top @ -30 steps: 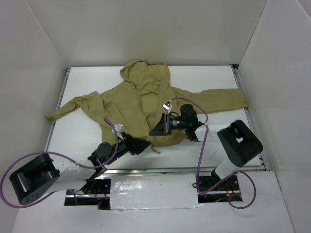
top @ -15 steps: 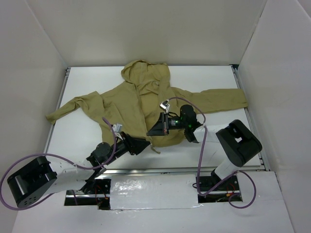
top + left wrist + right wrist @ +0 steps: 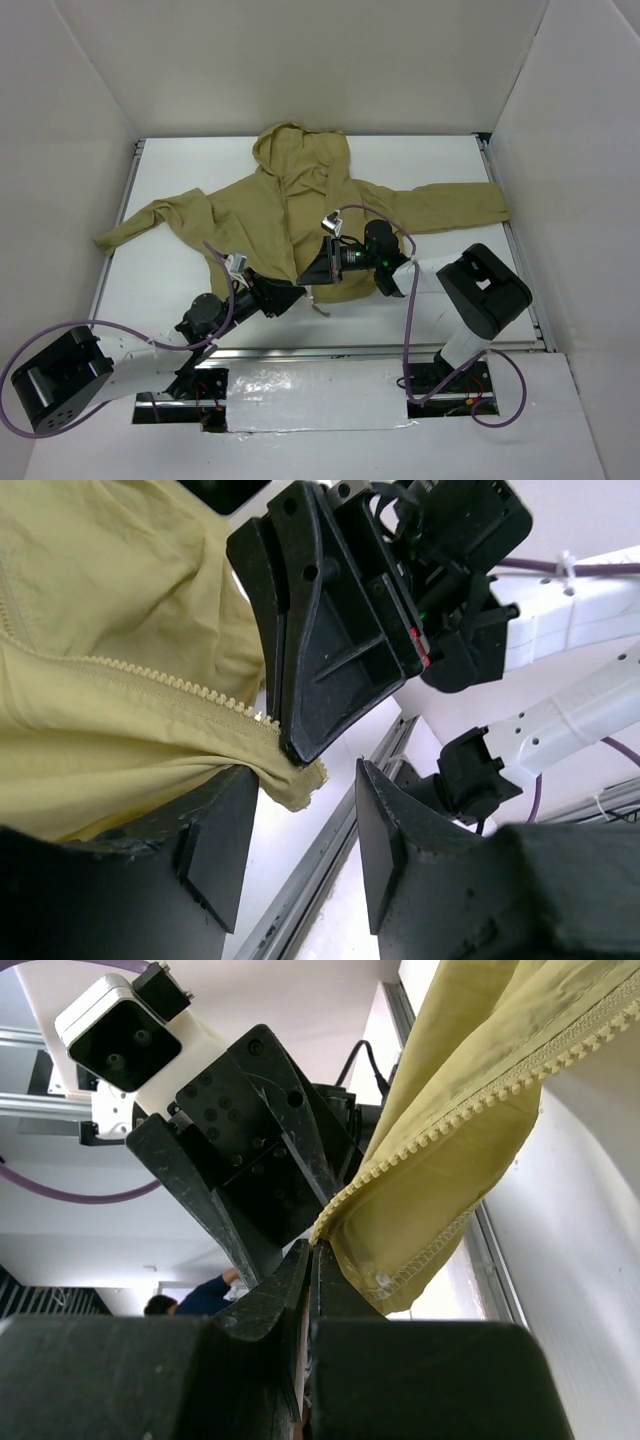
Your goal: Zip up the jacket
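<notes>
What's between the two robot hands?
The jacket bottom corner with its zipper teeth, pinched by the right gripper beside the open left gripper; the left wrist view shows it.

We look into a robotics lab test cell. Plain white panels (image 3: pixel 300 60) box in a white table (image 3: pixel 160 285). An aluminium rail (image 3: pixel 330 352) lines its near edge, and purple cables (image 3: pixel 411 330) loop from the left arm (image 3: pixel 150 350) and right arm (image 3: pixel 480 300) bolted there.

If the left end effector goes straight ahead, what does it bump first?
Probably the bottom zipper corner of the wrinkled olive-tan fabric jacket, just ahead of the left end effector. The black right end effector pinching it sits close behind.
</notes>
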Available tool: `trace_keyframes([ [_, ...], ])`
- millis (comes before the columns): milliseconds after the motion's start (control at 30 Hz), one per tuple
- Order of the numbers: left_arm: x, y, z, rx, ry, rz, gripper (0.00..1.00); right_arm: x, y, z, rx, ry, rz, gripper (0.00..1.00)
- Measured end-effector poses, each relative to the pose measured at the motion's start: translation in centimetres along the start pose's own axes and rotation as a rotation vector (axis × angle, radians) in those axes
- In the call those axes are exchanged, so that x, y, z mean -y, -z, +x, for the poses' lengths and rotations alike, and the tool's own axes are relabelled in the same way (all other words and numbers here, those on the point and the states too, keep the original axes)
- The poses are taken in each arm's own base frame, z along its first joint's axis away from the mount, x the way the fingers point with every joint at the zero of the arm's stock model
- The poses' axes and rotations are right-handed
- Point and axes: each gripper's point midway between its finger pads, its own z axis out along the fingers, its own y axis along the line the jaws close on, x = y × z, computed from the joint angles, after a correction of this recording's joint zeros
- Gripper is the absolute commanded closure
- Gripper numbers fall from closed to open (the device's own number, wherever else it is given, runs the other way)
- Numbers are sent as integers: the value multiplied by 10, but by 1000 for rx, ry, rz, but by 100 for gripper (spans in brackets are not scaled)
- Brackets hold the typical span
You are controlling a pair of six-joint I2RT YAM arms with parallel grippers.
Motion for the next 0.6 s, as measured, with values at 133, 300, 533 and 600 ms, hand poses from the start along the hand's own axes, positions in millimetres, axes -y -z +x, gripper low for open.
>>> trace_keyframes([
  [133,3,-1,-4,14,-3,14,50,-2,-1,-2,4,-8,-15,100],
  [300,2,0,-4,14,-3,17,71,-9,-3,-5,1,-10,-33,100],
  [533,6,0,-5,16,-5,37,81,-12,-5,-9,2,1,-37,100],
  [600,7,0,-6,20,-5,40,79,-12,-6,-10,0,4,-33,100],
])
